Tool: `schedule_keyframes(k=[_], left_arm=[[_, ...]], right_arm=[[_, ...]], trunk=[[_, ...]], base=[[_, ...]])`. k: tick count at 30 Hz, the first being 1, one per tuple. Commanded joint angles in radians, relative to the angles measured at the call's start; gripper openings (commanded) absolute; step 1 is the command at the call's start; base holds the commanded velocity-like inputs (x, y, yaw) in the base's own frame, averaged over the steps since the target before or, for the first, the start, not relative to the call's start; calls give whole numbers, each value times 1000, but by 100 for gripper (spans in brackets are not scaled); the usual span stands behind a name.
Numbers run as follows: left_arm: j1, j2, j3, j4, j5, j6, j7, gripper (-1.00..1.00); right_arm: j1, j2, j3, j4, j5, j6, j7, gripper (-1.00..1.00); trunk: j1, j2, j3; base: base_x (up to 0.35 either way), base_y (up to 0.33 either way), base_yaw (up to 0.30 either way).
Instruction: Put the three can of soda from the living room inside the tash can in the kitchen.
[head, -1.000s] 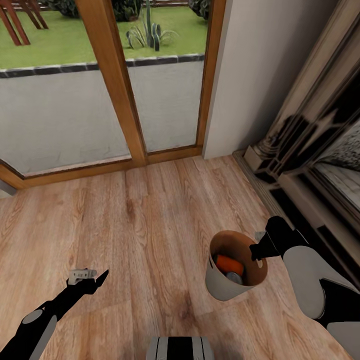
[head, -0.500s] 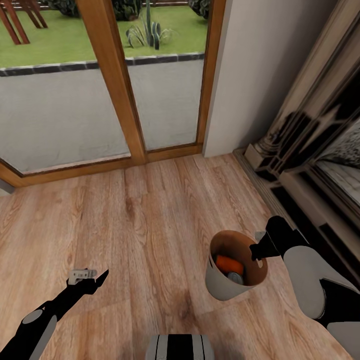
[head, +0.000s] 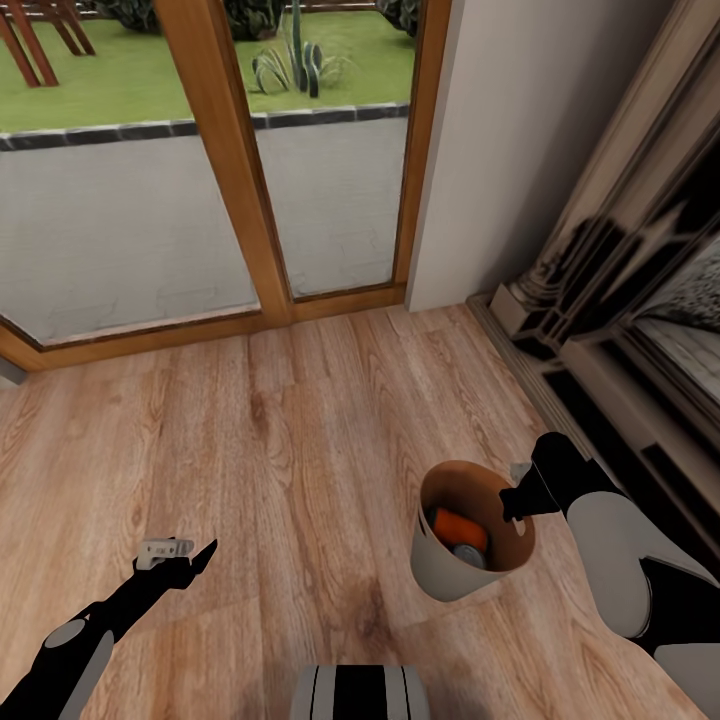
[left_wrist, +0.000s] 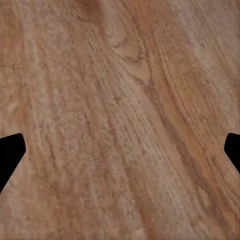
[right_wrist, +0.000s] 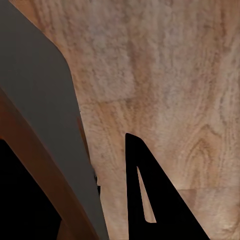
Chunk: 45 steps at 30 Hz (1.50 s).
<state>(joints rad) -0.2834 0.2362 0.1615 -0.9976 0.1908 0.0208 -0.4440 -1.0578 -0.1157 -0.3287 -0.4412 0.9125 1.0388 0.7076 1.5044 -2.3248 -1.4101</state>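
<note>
I am in a home, in a living room by the look of it. Under me runs a light wood plank floor (head: 300, 430), warm and grained, filling the lower half of my head view. At the upper left stands a tall glazed door in a thick wooden frame (head: 225, 170), and through its glass I see a grey paved terrace (head: 120, 230), then a green lawn (head: 110, 90) with a spiky plant (head: 298, 62). A plain pale wall (head: 520, 140) rises at upper centre, and a dark ornate fireplace surround (head: 610, 300) lines the right edge.
</note>
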Motion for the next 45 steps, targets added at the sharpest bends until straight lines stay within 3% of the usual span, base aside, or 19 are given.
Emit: schedule_keyframes(k=[1, 7, 17, 29, 45], left_arm=[[0, 0, 1, 0, 7, 2, -5, 100], [0, 0, 1, 0, 7, 2, -5, 100], [0, 0, 1, 0, 7, 2, -5, 100], [0, 0, 1, 0, 7, 2, -5, 100], [0, 0, 1, 2, 6, 2, -5, 100]], right_arm=[[-1, 1, -7, -1, -6, 8, 9, -100], [-1, 1, -7, -1, -6, 8, 9, -100], [-1, 0, -7, -1, -6, 8, 9, -100], [2, -1, -7, -2, -5, 8, 9, -100], [2, -1, -8, -2, -5, 8, 12, -100]], trunk=[[0, 0, -1], [0, 0, -1], [38, -70, -32], [38, -70, -32], [92, -168, -76]], base=[[0, 0, 0], [0, 0, 0], [0, 0, 0], [0, 0, 0], [0, 0, 0]])
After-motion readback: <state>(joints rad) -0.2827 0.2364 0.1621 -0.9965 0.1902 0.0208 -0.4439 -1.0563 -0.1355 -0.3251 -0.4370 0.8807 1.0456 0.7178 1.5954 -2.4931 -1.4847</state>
